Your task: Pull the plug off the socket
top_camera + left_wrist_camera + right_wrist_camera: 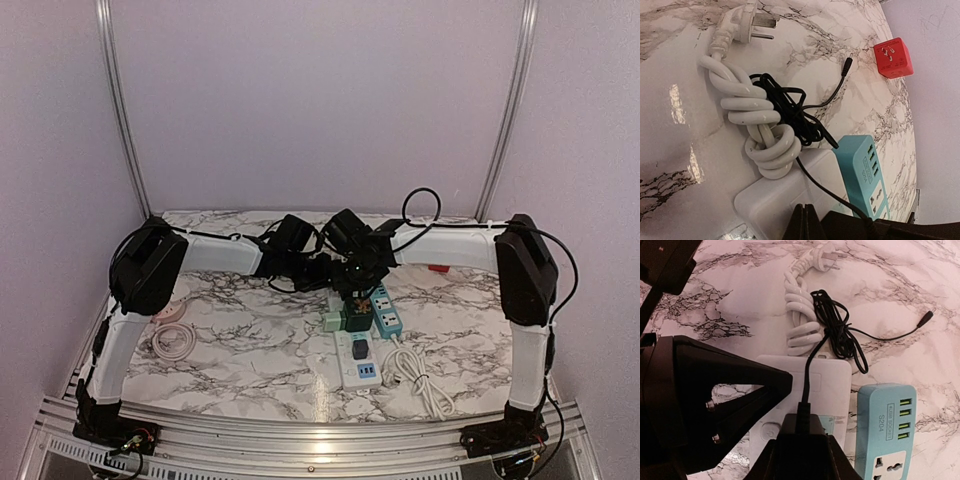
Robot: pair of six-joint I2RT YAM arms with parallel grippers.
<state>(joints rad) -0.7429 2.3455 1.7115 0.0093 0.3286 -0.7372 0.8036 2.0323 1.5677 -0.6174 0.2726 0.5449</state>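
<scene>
Plug: black block (805, 442), sitting on the face of the white power strip (832, 385), toward the end nearest the knotted cord. Pins hidden.
Right gripper (355, 292): down over the plug. One finger (725, 385) lies just beside the block and the other is not made out. Can't tell whether the jaws have clamped on it yet.
Left gripper (805, 221): clenched, fingers pressed flat together with nothing between them, low over the strip near the plug. Contact with the strip is unclear.
Thin black cable (809, 365): leaves the plug, crosses the strip and tangles over the cord bundle. It ends in a barrel connector (846, 65), loose on the table past the strip.
White cord bundle (755, 117): knotted, against the strip's short end. Its own white plug (745, 25) lies beyond, prongs bare.
Teal power strip (885, 430): just beside the white strip, along its long edge.
Green adapter (332, 322): just beside the strip's plug end, left side.
Red adapter cube (893, 57): well apart from the strip, beyond the teal one.
Second cord coil (175, 340): well apart from the strip, to its left.
Table (250, 365): marble pattern.
</scene>
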